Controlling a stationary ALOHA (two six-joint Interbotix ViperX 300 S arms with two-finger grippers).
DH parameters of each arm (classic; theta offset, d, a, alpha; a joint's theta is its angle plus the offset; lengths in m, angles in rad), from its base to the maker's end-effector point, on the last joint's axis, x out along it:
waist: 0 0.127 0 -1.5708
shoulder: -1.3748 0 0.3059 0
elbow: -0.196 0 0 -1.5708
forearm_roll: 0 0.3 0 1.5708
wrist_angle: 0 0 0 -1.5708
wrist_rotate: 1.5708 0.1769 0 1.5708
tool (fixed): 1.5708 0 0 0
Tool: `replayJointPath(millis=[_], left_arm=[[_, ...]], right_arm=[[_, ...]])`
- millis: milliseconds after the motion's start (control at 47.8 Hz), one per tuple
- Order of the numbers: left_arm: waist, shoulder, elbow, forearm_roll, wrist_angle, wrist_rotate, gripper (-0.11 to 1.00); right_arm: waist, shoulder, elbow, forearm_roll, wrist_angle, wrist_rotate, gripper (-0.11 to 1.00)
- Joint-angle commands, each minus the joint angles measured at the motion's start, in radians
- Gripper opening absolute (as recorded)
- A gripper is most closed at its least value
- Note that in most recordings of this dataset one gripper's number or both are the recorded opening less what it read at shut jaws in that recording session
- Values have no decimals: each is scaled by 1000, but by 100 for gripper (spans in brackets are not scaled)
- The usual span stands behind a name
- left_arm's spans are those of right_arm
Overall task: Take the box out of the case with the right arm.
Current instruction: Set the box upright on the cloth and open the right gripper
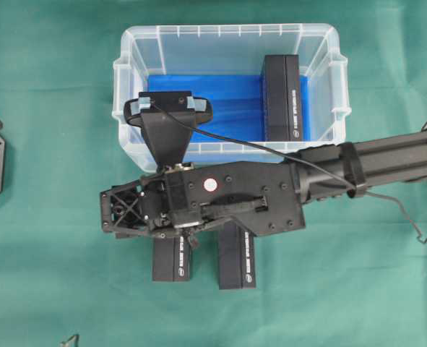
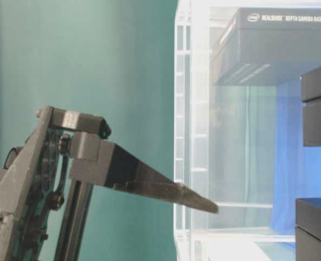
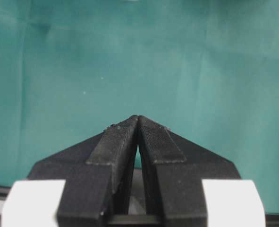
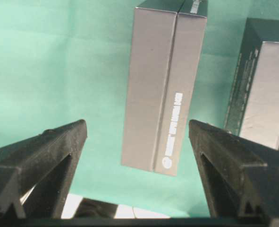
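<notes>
Right arm (image 1: 271, 189) hides 2 table boxes' (image 1: 237, 266) tops

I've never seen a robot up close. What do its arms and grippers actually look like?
All black. The right arm is a long ribbed beam with a trailing black cable; the right gripper has wedge-shaped fingers. The left gripper has ridged pads and white clips.

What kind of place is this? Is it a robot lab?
Probably a robot lab or test bench: a black right arm reaches over a green cloth-covered table, with a clear case and identical black boxes laid out for practice.
</notes>
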Motion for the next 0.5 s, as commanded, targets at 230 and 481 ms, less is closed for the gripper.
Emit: replayJointPath(millis=[230,481], left_arm=[[5,2,-11,3,2,0,2],[5,-3,-11,3,3,-2,2]], right_arm=[[2,-92,29,18,84,-48,89],[14,-249,253,18,57,-38,90]])
